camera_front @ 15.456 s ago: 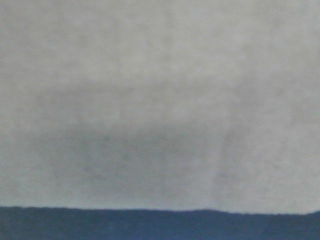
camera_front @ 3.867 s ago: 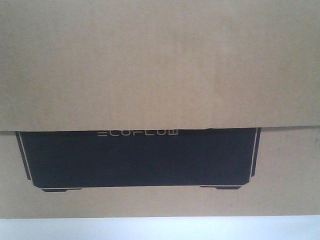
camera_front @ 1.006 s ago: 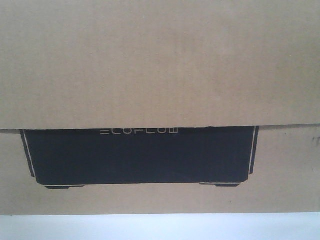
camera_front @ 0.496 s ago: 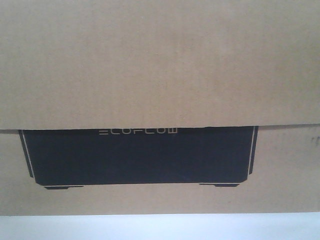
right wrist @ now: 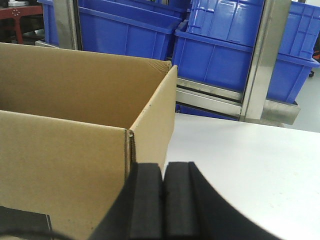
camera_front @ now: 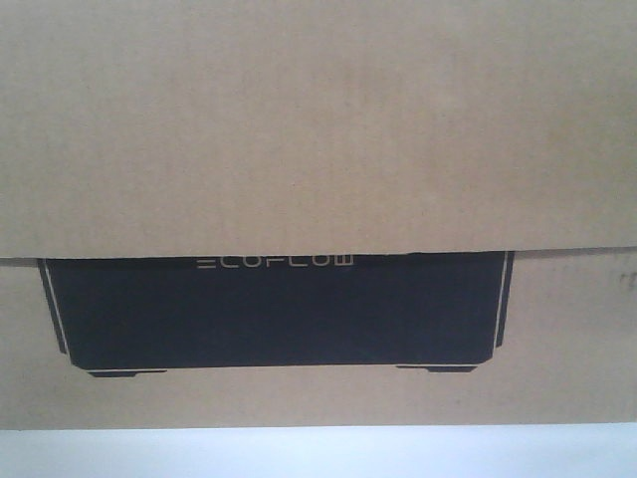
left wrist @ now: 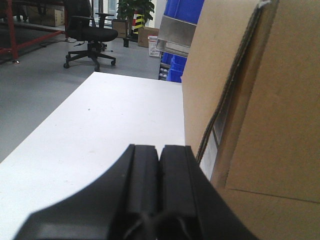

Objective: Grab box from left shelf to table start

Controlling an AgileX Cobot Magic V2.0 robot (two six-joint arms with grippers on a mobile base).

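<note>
The brown cardboard box (camera_front: 318, 129) with its black ECOFLOW panel fills the front view and stands on the white table (camera_front: 318, 453). In the left wrist view the box (left wrist: 260, 100) is at the right, on the table (left wrist: 100, 125). My left gripper (left wrist: 160, 150) is shut and empty, right beside the box's left side. In the right wrist view the box (right wrist: 65, 150), open at the top, is at the left. My right gripper (right wrist: 163, 167) is shut and empty, by the box's right corner. The silver shelf rack (right wrist: 262, 60) stands behind the table.
Blue plastic bins (right wrist: 220, 50) sit in the rack behind the table (right wrist: 240, 160). A black office chair (left wrist: 90, 35), a potted plant (left wrist: 135, 10) and small cartons stand on the grey floor beyond the table's far left.
Long ago the front view showed only a pale surface. Over the last second the box has stayed still in the front view.
</note>
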